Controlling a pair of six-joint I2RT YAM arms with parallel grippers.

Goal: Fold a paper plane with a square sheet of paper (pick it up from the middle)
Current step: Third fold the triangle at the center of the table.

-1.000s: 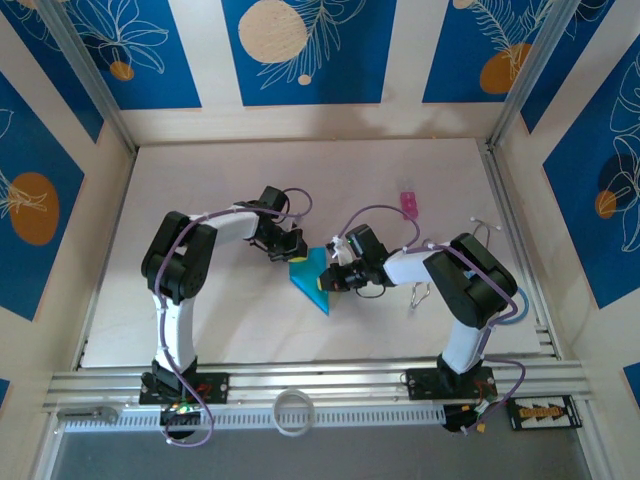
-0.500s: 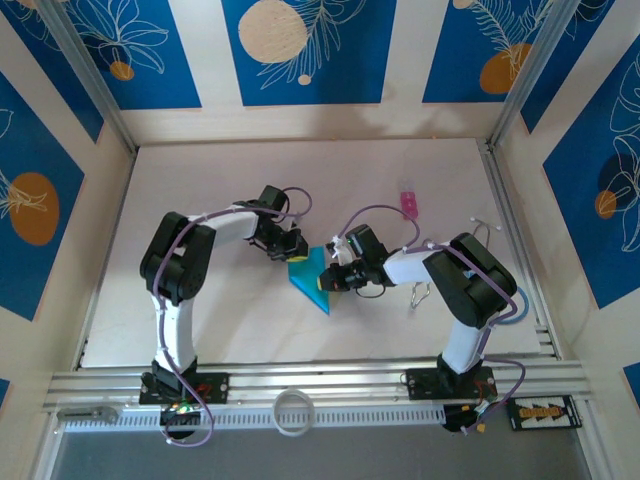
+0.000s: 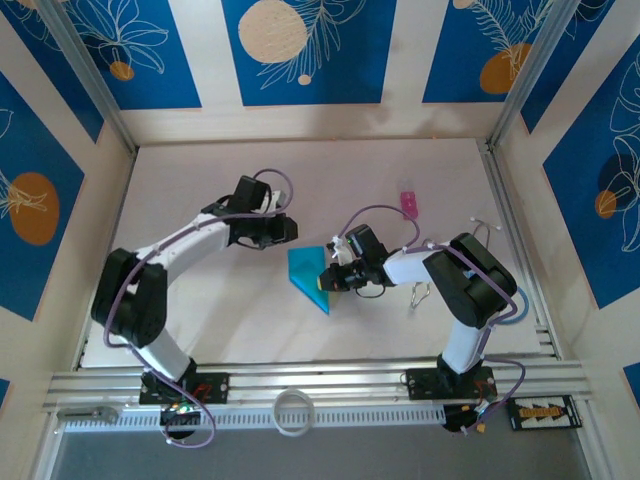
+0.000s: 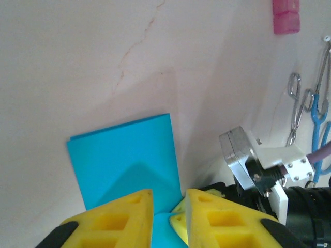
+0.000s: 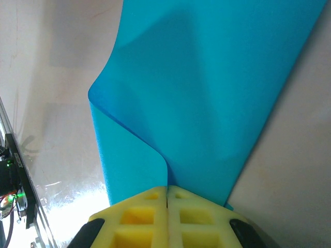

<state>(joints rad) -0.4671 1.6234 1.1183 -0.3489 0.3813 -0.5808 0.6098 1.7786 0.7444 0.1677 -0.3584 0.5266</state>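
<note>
Cyan sheet of paper [image 3: 306, 272]: folded to a pointed shape, lying on the white tabletop [image 3: 200, 180] between the two arms, tip toward the near edge.
Right fingers [image 5: 139, 214]: pressed together on the sheet's right edge. They pinch it where the upper layer curls up off the layer beneath.
Left fingers [image 4: 121, 219]: slightly parted with nothing between them, near the sheet's far-left corner but apart from it.
Left wrist view: the blue sheet shows through the narrow gap between the yellow fingers.
Pink object [image 3: 408, 203]: small, on the tabletop well beyond the paper, off to the right.
</note>
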